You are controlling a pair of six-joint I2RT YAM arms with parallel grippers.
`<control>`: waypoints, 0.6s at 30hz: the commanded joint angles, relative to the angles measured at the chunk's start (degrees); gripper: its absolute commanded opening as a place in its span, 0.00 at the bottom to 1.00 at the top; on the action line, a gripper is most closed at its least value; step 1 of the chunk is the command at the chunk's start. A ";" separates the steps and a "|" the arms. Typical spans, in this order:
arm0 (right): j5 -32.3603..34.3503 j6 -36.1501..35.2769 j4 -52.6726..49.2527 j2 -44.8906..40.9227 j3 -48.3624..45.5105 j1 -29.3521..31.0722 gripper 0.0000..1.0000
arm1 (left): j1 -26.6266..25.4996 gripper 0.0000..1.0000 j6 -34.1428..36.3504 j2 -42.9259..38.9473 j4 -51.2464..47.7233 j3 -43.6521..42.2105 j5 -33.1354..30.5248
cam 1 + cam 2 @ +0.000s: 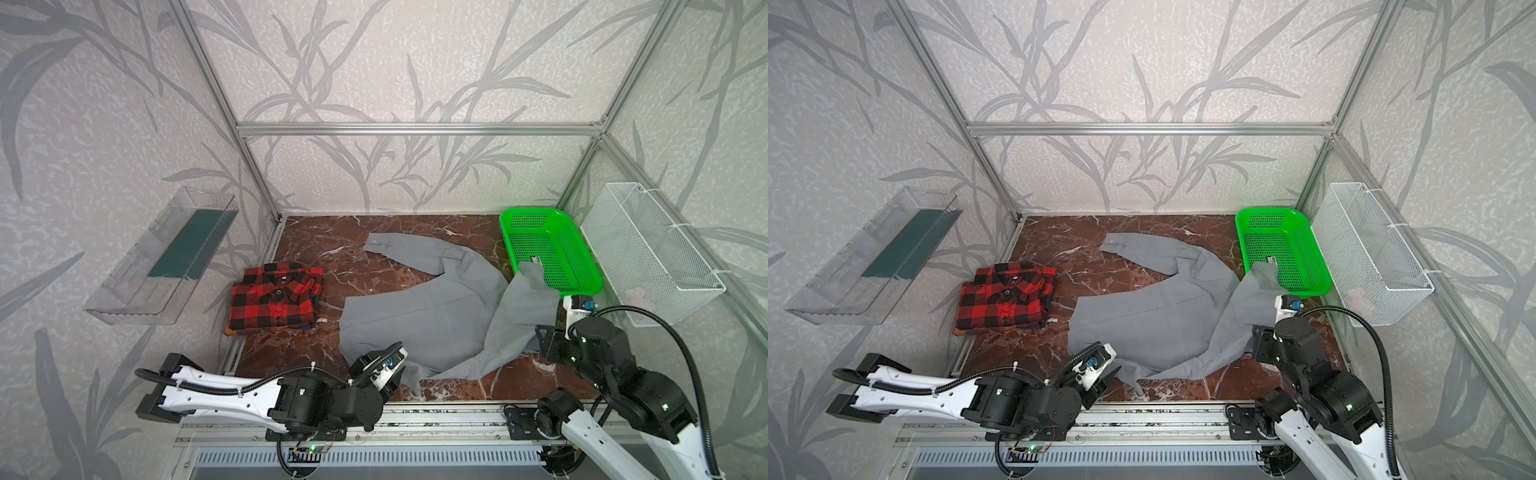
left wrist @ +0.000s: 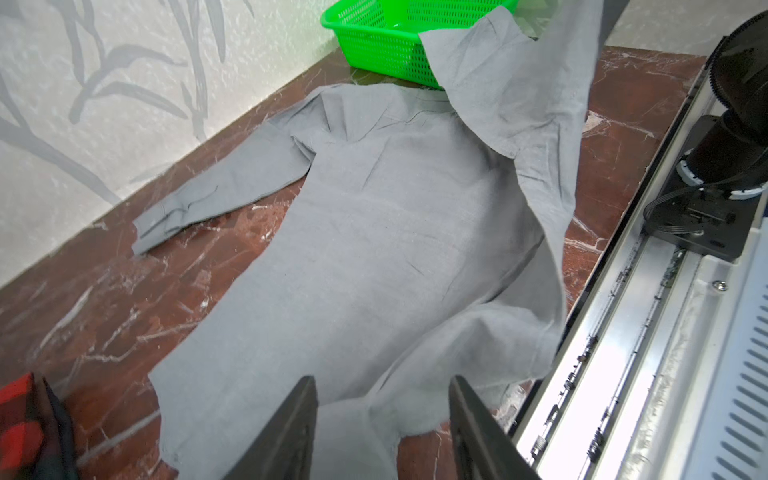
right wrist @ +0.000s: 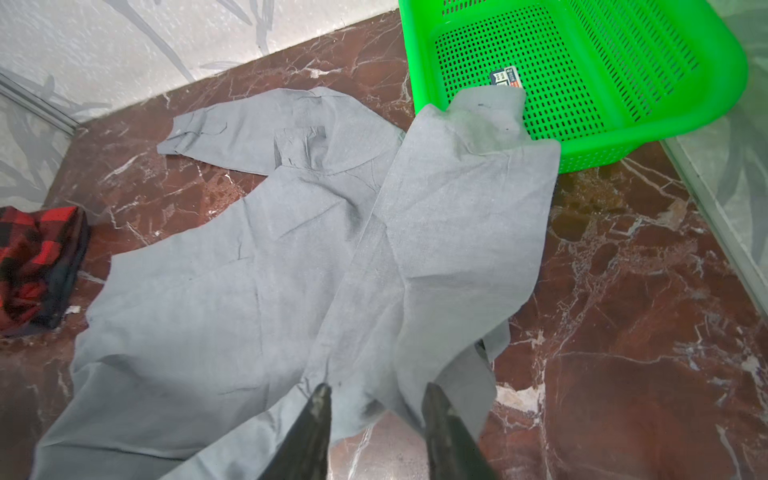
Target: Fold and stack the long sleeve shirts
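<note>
Far left of both top views, a clear plastic tray (image 1: 162, 257) hangs on the wall w/ a dark green strip inside. Next along, at the left edge of the marble table (image 1: 332, 232), the plaid shirt (image 1: 274, 299) sits folded into a neat square, collar up, apart from everything else.

Lower left of centre, the left gripper (image 2: 382, 382) hovers over the near hem of the grey shirt (image 1: 419, 316). In its wrist view the two dark fingers (image 2: 291, 424) stand wide apart, cloth lying loose under them, nothing pinched: it's open.

Mid-frame, the grey shirt is spread flat on the table, unfolded. One sleeve runs toward the upper left, cuff flat on the marble. The other side is rucked up into a long ridge toward the right, and its end lies over the near corner of the green basket (image 1: 511, 220).

Right of centre, the right gripper (image 3: 376, 390) sits at the shirt's right edge. In a top view the tips show in front of the cloth, and the wrist view shows both fingers apart w/ fabric slack btw them, so open too, not gripping.

Upper right, the green basket holds a small card (image 3: 505, 77). Furthest right, a white wire basket (image 1: 665, 266) hangs on the wall.
</note>
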 commanded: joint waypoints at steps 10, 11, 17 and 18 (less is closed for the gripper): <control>-11.27 0.02 8.06 10.26 5.90 0.65 0.43 | 8.74 0.81 -18.91 -17.63 -15.81 -0.93 -8.17; -13.38 0.69 11.39 12.26 4.13 1.21 0.43 | 11.10 0.81 -20.09 -16.23 -15.82 -1.11 -5.95; -4.94 0.81 23.65 28.94 2.76 15.07 0.43 | 26.65 0.81 -22.82 -0.99 -11.41 -2.29 9.45; -3.68 0.84 24.55 31.54 3.09 16.20 0.43 | 28.33 0.81 -22.99 0.07 -10.96 -2.41 10.19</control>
